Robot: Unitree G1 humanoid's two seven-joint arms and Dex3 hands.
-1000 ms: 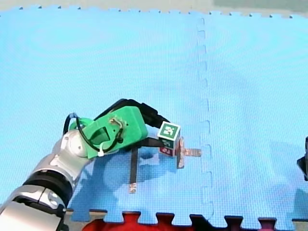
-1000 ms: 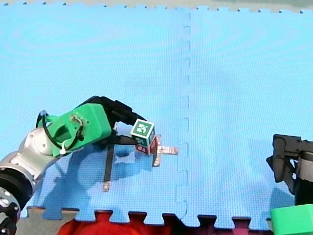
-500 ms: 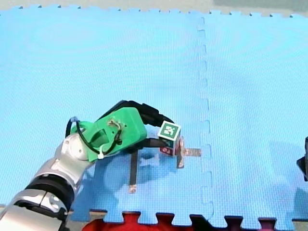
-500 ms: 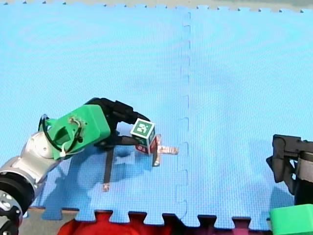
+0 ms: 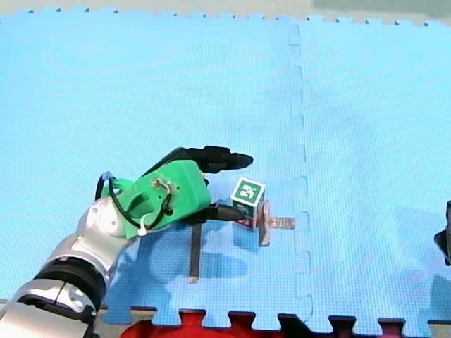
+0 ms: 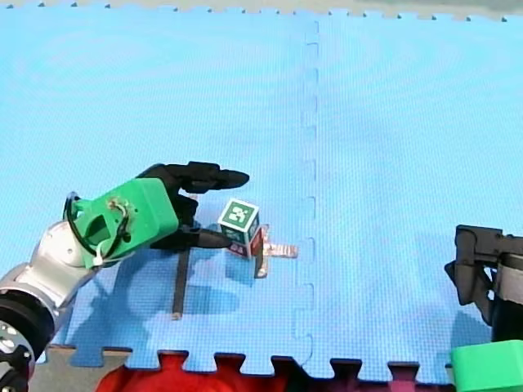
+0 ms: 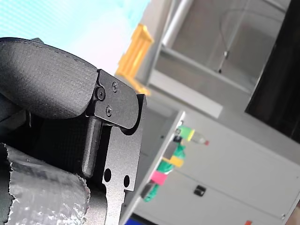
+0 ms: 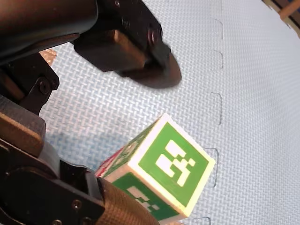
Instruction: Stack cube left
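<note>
the green cube (image 5: 248, 195) sits on top of a red cube (image 6: 245, 247), the 2 stacked on a taped cross (image 5: 280, 223) near the front middle of the blue foam mat (image 5: 211, 84). the left hand (image 5: 184, 190) lies just to their left and grips nothing: its upper fingers (image 5: 225, 159) point past the stack, apart from it, and its lower finger (image 5: 224, 210) reaches the stack's side. whether it touches i cannot tell. a dark strip of tape (image 5: 194, 253) lies on the mat under the hand.

the second wrist view adds the cube's top marker close up, with a sliver of red below it. the second head view shows the right hand (image 6: 478, 273) at the mat's right front edge; i cannot tell its state. the first wrist view looks off the mat at grey cabinets (image 7: 225, 154).
</note>
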